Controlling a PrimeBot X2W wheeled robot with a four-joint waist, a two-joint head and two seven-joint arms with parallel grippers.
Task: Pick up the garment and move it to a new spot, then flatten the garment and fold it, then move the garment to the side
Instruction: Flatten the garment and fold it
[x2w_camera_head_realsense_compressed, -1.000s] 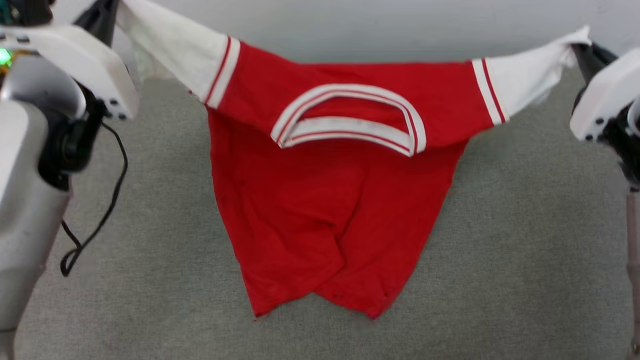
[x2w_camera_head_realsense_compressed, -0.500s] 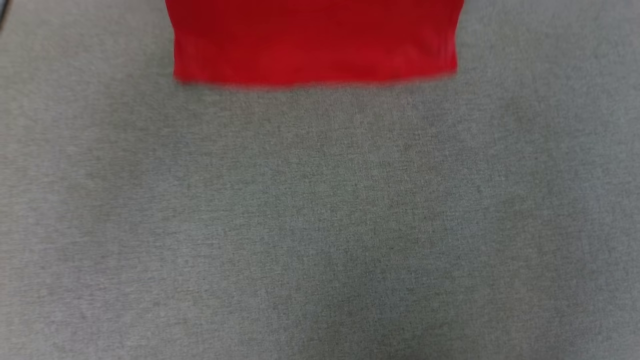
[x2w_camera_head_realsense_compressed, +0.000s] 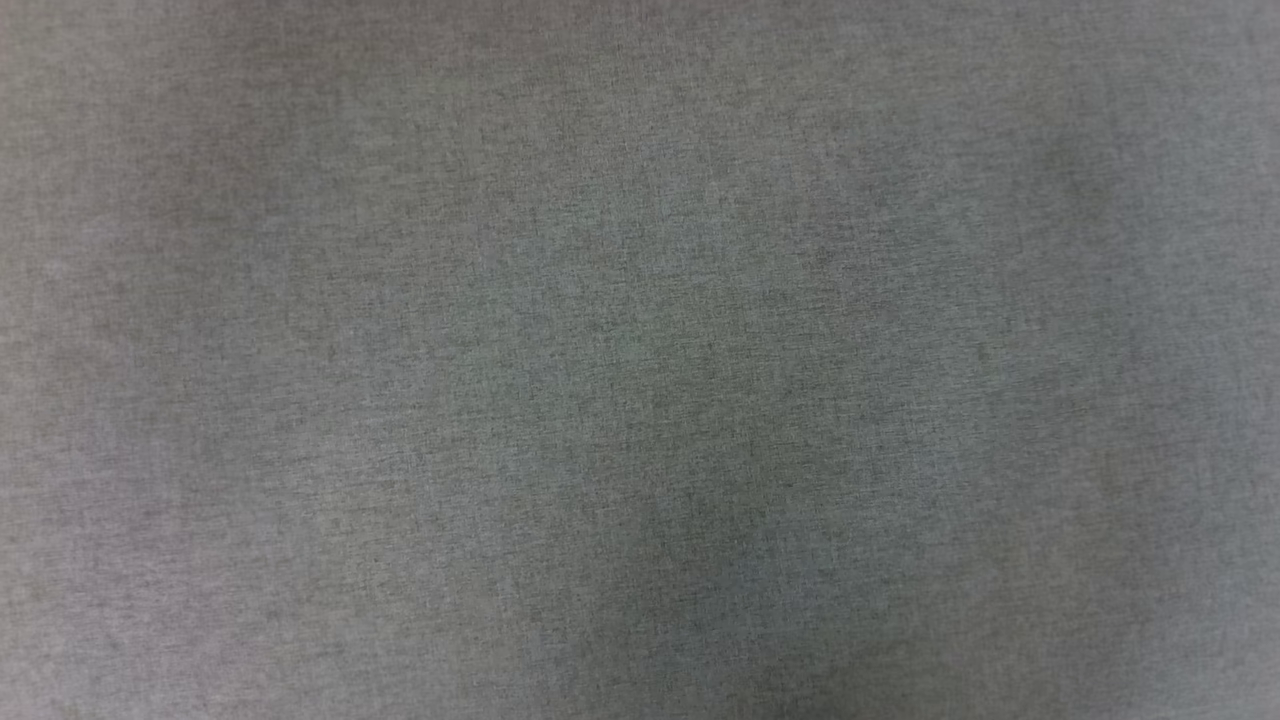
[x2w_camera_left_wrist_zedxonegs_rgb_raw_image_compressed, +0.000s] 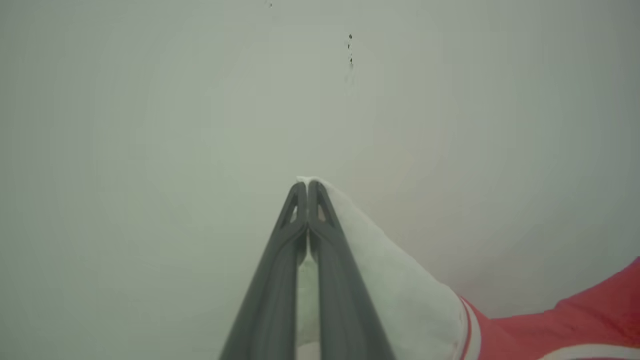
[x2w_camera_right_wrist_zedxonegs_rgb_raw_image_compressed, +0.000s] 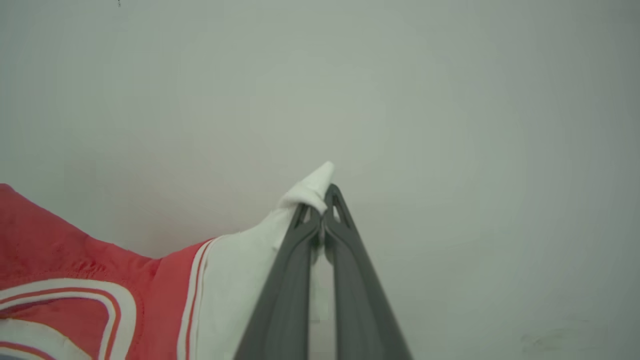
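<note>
We hold the garment spread between both arms, off the grey cloth surface. Its left white sleeve is pinched at its tip in the left gripper, whose fingers are pressed together on the fabric. Its right white sleeve is caught the same way in the right gripper, a tuft of cloth poking past the tips. From the left fingertips the sleeve falls away toward 4 o'clock into the red body. From the right fingertips it drops toward 8 o'clock, where the striped collar trim shows. Behind both grips stands a pale wall. A second ago our head view framed the whole shirt hanging between the arms, then only its hem at 12 o'clock. Now it looks at bare grey cloth, so our head camera has swung, not necessarily the shirt. We judge the carry to the new spot is under way, with flattening and folding yet to come.
</note>
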